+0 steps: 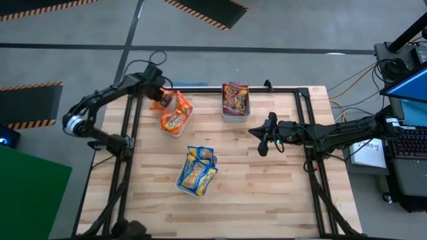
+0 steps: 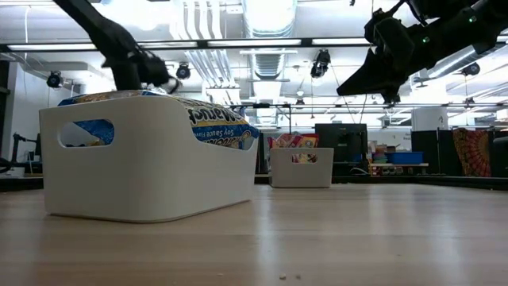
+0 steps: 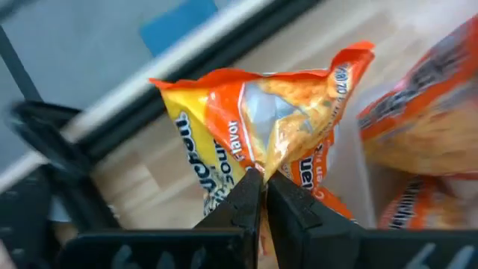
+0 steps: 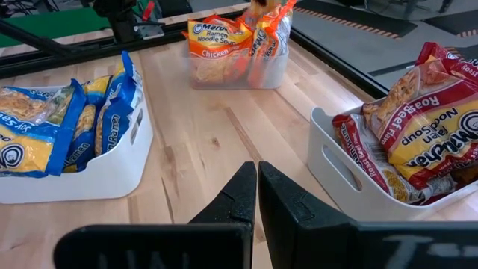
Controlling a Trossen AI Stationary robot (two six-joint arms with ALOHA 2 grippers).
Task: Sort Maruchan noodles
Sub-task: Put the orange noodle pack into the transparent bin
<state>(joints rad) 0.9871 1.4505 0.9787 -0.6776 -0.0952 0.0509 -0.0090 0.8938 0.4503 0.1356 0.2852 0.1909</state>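
My left pincer (image 3: 263,196) is clamped on an orange packet (image 3: 261,123) — the two dark fingertips (image 3: 243,202) meet on its middle, and the packet stands up from them, crumpled and tilted. Just beside it, in the left wrist view, more orange packets (image 3: 426,134) lie in their clear tray (image 3: 351,161). From above, this pincer (image 1: 160,99) sits at the tabletop's far left corner, at the far end of the orange tray (image 1: 175,115), close to the black frame rail (image 1: 193,89) that runs along the far edge.

My right pincer (image 4: 256,196) is pressed together on nothing, held above bare wood. From above it (image 1: 261,137) hangs over the right-middle of the tabletop (image 1: 267,193), well apart from all three trays.

Nearest the front edge stands the white tray (image 1: 183,189) of blue-and-yellow packets (image 1: 197,170), with bare tabletop all around it. Farther back, near the far edge, the white tray (image 1: 237,118) of dark red packets (image 1: 235,97) stands just off the rail. The orange tray lies to its left, set at an angle, with a strip of open wood between the two.

The widest free room is the right half and the front of the tabletop — no packets lie loose there. The left and right edges are bordered by the black frame legs (image 1: 127,167).

In the low view the near white tray (image 2: 143,159) fills the left, and the red one (image 2: 302,167) shows small behind it.
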